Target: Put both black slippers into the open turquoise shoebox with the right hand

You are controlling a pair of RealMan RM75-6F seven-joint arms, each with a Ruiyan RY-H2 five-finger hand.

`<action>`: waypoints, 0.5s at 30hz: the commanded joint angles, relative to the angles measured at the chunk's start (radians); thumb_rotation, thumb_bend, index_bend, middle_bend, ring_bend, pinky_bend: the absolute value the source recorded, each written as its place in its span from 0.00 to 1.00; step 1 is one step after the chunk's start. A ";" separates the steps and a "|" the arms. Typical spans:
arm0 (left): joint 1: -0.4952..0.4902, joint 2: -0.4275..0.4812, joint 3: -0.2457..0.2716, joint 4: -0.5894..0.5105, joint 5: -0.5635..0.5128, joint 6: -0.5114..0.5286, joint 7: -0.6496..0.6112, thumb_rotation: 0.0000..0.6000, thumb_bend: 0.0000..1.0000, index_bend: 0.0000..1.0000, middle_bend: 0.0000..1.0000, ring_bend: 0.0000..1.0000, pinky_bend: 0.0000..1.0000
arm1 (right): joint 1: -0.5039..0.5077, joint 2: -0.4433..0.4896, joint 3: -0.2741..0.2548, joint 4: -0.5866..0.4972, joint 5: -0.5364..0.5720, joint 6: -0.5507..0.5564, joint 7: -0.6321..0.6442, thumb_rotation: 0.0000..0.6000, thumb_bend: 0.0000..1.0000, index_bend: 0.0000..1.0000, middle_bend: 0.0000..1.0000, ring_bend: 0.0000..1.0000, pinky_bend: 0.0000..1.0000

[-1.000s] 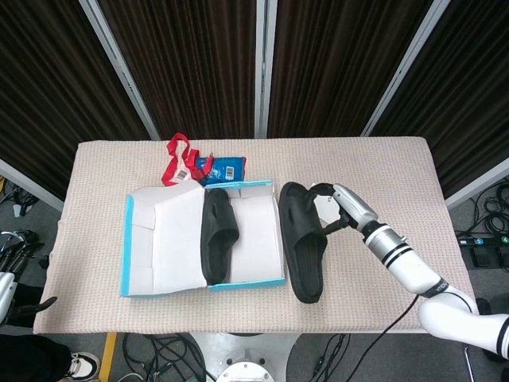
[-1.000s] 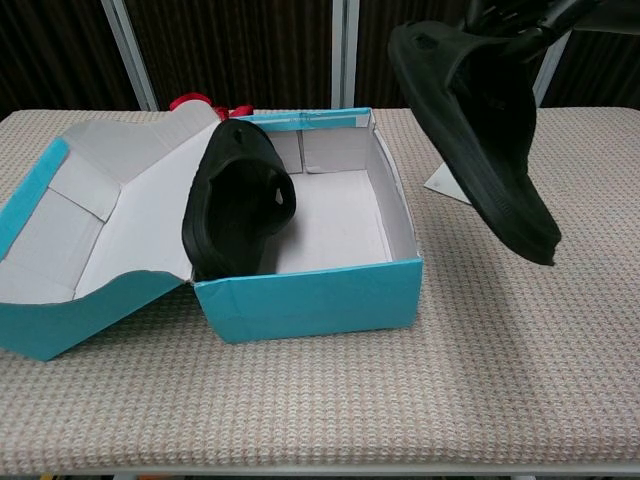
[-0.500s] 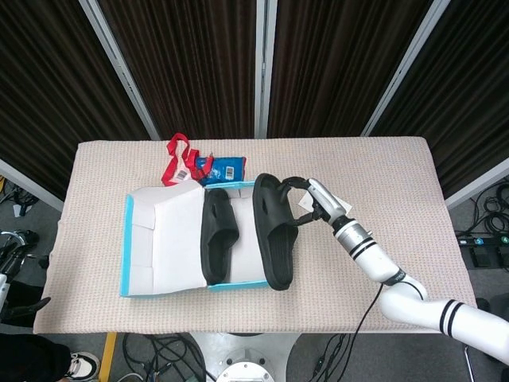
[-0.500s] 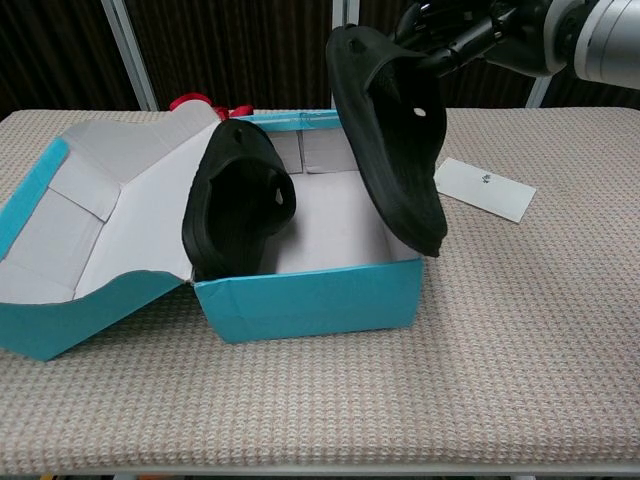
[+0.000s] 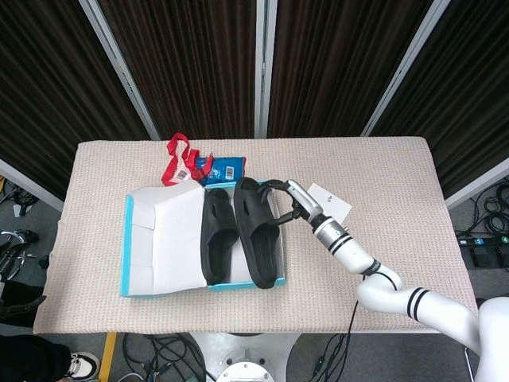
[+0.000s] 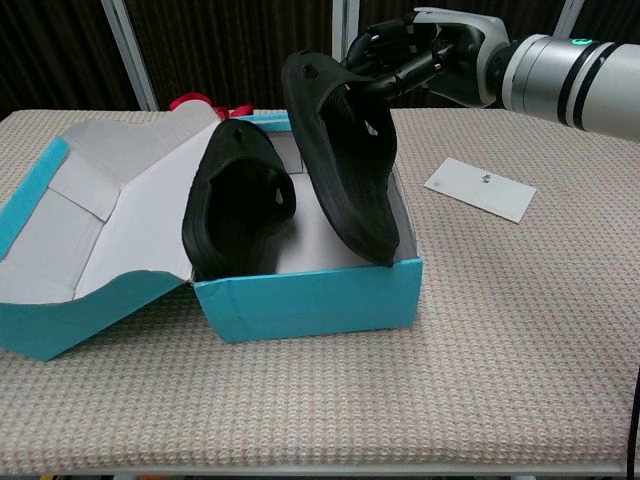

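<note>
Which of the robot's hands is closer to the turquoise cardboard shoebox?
Right. The right hand holds a black slipper over the turquoise cardboard shoebox; the left hand is only partly in view, at the left edge.

no text or label can be read.

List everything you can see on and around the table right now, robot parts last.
slipper in box: 1, black, leaning on edge at the shoebox's left side
held slipper: 1, black, tilted over the shoebox opening
shoebox: 1, turquoise, lid open to the left, table centre-left
card: 1, white, right of the shoebox
packet: 1, blue, behind the shoebox
red strap item: 1, red, beside the packet
right hand: 1, dark fingers, grips the held slipper
left hand: partly in view at the left edge
</note>
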 commanded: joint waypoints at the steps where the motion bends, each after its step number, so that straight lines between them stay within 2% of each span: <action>1: 0.002 -0.002 -0.001 0.008 -0.002 0.001 -0.006 1.00 0.05 0.12 0.12 0.03 0.07 | 0.021 -0.020 -0.014 0.039 -0.011 -0.007 0.030 1.00 0.10 0.54 0.50 0.16 0.15; 15: 0.004 -0.034 -0.014 0.081 -0.016 -0.001 -0.045 1.00 0.05 0.12 0.12 0.03 0.07 | 0.086 -0.074 -0.057 0.163 -0.018 -0.042 0.073 1.00 0.10 0.55 0.49 0.16 0.16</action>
